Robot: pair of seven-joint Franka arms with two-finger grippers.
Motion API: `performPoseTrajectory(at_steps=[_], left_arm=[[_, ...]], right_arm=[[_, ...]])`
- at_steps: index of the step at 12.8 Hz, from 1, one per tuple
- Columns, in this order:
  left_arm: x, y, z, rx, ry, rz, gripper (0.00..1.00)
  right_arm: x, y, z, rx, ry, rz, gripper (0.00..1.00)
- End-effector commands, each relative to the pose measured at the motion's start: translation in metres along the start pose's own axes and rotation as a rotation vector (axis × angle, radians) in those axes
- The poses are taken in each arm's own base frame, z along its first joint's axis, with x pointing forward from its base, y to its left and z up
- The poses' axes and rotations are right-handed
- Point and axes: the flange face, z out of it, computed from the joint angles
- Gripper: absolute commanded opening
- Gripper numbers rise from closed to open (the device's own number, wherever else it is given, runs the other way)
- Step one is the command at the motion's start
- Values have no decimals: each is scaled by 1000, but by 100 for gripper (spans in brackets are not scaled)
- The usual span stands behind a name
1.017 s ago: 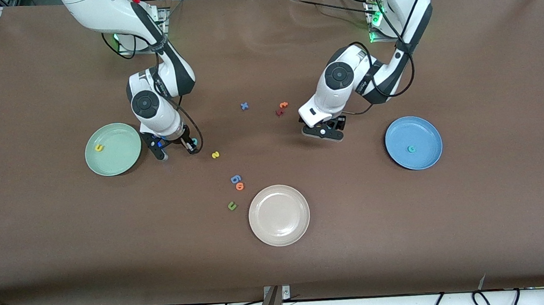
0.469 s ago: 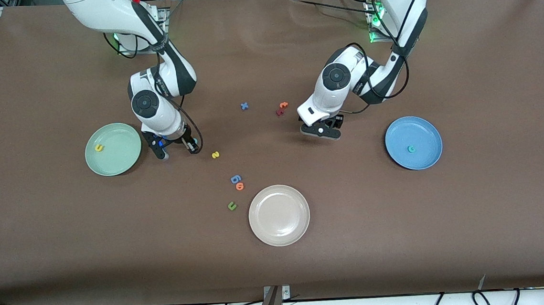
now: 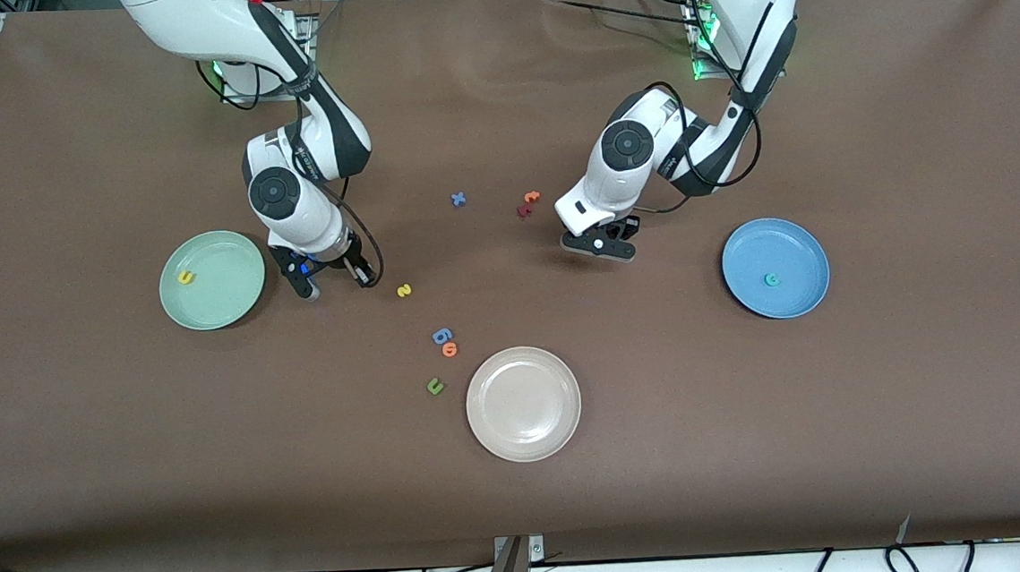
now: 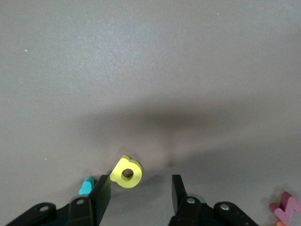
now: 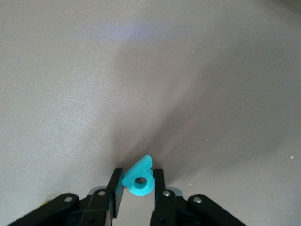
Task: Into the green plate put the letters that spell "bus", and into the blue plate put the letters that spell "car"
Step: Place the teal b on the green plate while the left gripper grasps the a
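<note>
Front view first: my right gripper (image 3: pixel 335 280) is low over the brown table (image 3: pixel 755 448), just beside the green plate (image 3: pixel 237 292) on the side toward the table's middle. In the right wrist view its two fingers (image 5: pixel 115 188) press against both sides of the teal "b" (image 5: pixel 139 179), so it is clamped on that letter. The yellow "u" (image 3: pixel 186 276) lies in the green plate. The yellow "s" (image 3: pixel 403 290) lies on the table near my right gripper, a little nearer the front camera.

My left gripper (image 3: pixel 602 248) is low over the table between the middle and the blue plate (image 3: pixel 795 248), where the teal "c" (image 3: pixel 772 279) lies. In the left wrist view its fingers (image 4: pixel 101 193) stand apart. The yellow "a" (image 4: pixel 127 172) lies flat between them, right by one finger, and the teal "r" (image 4: pixel 86 184) peeks out on the outer side of that finger. A dark red letter (image 4: pixel 287 212) lies near the other finger.
</note>
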Motion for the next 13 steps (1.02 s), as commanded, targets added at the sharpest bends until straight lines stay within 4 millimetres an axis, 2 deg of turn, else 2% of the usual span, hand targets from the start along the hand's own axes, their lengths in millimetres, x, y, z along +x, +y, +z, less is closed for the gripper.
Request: performPoseTrajectory(at_steps=[1, 3, 4, 6, 8, 10, 11, 13], left_arm=[[-1, 0, 7, 8, 18, 5, 61], [0, 0, 7, 8, 20, 5, 61], [2, -2, 7, 8, 22, 1, 61], [4, -6, 7, 16, 26, 8, 61], [4, -6, 7, 17, 27, 8, 61], [5, -6, 9, 16, 25, 7, 61], [5, -6, 8, 16, 26, 7, 59], [6, -8, 10, 17, 24, 3, 55]], right_arm=[[-4, 2, 1, 1, -10, 6, 5], [-3, -6, -25, 5, -17, -3, 5], [1, -11, -50, -25, -27, -13, 5], [20, -15, -100, -99, -63, -31, 5], [53, -3, -144, -160, -104, -77, 5], [86, 15, -173, -180, -139, -136, 5], [101, 24, -179, -186, -153, -172, 5], [146, 47, -183, -186, -168, -252, 5]])
